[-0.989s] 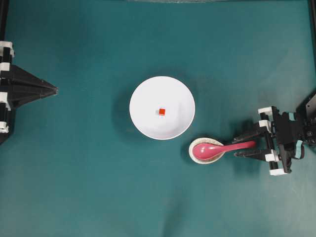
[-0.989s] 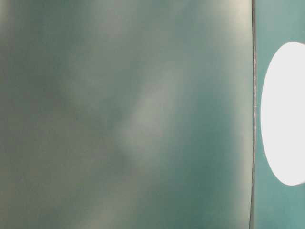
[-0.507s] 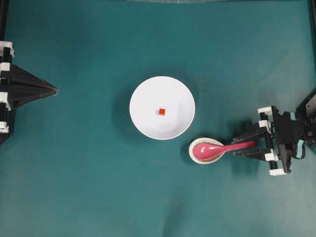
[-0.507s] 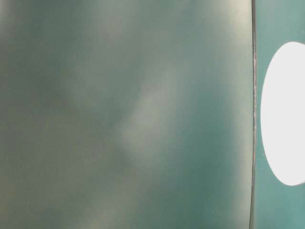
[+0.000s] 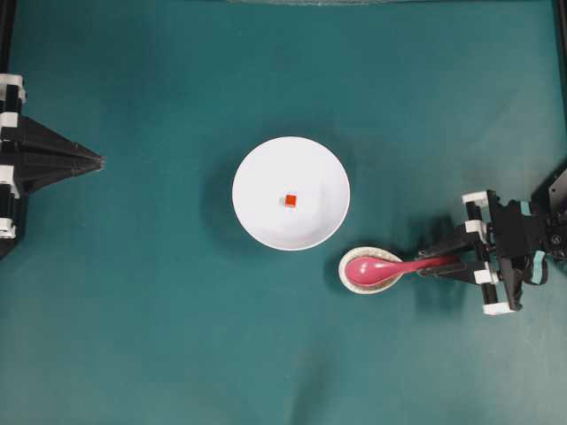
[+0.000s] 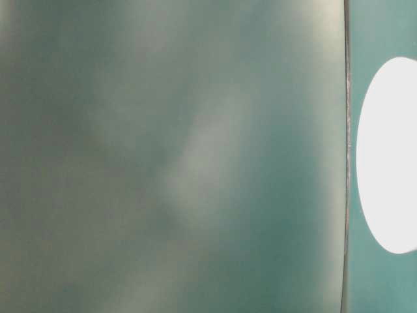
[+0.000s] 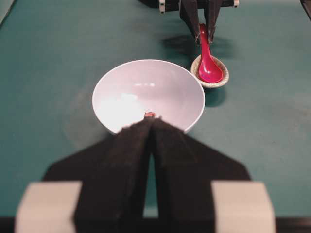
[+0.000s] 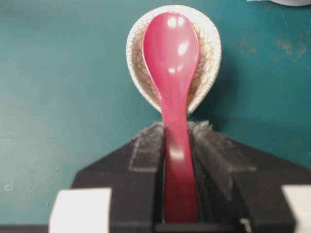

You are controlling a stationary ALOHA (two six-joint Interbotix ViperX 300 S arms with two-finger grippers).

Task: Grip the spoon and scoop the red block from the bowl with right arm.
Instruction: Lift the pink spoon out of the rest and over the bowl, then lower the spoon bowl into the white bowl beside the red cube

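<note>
Reaching in from the right edge of the bench [image 5: 133,336], the right arm [image 5: 523,239] lies low with its wrist turned toward the middle, and the right gripper [image 5: 440,263] has both black fingers [image 8: 148,145] pressed against the sides of the spoon [image 5: 390,266] handle, pinching it. The spoon's pink scoop rests in a small crackled dish [image 5: 352,281] just beside the lower right rim of the bowl [image 5: 266,168]. The bowl sits near the bench's centre, with the red block [image 5: 290,200] lying on its floor. At the left edge, the left gripper [image 5: 97,162] points toward the bowl, well apart from it, its two fingers pressed together with nothing between them. The table-level view is blurred.
</note>
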